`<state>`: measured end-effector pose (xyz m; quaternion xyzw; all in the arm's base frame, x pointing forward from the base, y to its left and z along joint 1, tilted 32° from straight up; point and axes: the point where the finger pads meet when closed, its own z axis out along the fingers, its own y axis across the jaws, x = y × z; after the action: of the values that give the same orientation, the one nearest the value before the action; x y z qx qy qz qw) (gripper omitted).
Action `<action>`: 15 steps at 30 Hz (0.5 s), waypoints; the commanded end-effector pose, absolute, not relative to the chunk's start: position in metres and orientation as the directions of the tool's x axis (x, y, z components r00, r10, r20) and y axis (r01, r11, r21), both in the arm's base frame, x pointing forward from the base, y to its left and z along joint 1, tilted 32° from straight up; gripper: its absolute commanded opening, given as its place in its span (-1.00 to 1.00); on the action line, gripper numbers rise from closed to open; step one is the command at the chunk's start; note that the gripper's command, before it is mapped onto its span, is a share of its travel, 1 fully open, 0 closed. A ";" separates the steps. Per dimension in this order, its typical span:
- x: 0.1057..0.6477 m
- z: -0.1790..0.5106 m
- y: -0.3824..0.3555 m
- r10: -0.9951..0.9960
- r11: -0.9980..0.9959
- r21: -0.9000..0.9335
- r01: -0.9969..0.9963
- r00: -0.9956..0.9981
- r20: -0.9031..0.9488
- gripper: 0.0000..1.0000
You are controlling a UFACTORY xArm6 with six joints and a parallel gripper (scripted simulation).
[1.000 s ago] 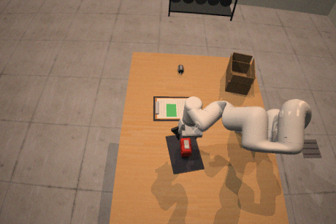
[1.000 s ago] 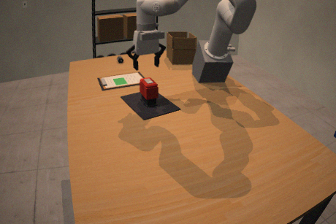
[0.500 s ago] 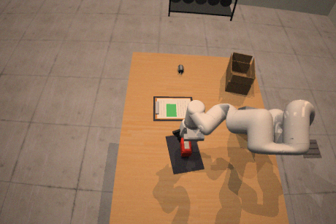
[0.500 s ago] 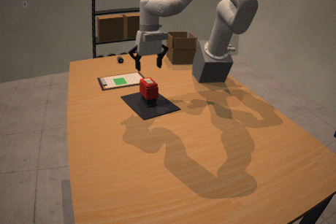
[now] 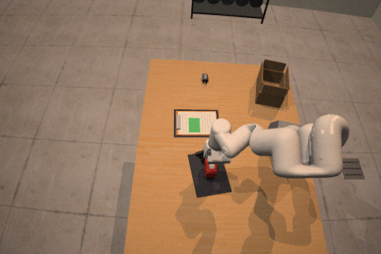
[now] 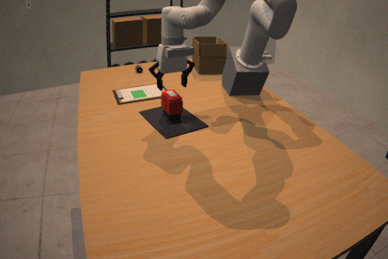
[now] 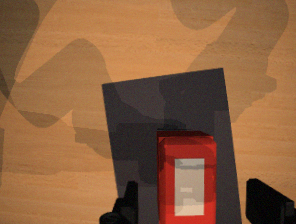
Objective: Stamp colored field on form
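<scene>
Hovering above red stamp [image 6: 171, 102], fingers [image 6: 184, 78] spread wide, grasping nothing; stamp standing upright mid-mat [image 6: 191, 126], bench [image 6: 126, 203] edges well apart.

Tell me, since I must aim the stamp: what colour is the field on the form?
Green: the field on the form shows best in the top view.
</scene>
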<state>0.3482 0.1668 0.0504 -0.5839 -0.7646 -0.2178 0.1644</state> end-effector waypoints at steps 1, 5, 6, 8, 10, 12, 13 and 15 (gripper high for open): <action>0.351 0.030 0.180 0.820 0.222 0.146 0.964 -0.265 0.507 0.91; 0.351 0.015 0.189 0.820 0.222 0.146 0.964 -0.265 0.507 0.91; 0.351 0.012 0.191 0.820 0.222 0.146 0.964 -0.265 0.507 0.91; 0.351 0.009 0.193 0.820 0.222 0.146 0.964 -0.265 0.507 0.91; 0.351 0.006 0.195 0.820 0.222 0.146 0.964 -0.265 0.507 0.91; 0.351 0.001 0.198 0.820 0.222 0.146 0.964 -0.265 0.507 0.91; 0.351 -0.001 0.199 0.820 0.222 0.146 0.964 -0.265 0.507 0.91; 0.351 -0.004 0.201 0.820 0.222 0.146 0.964 -0.265 0.507 0.91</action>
<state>0.3487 0.1955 0.0043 -0.5839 -0.7647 -0.2173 0.1644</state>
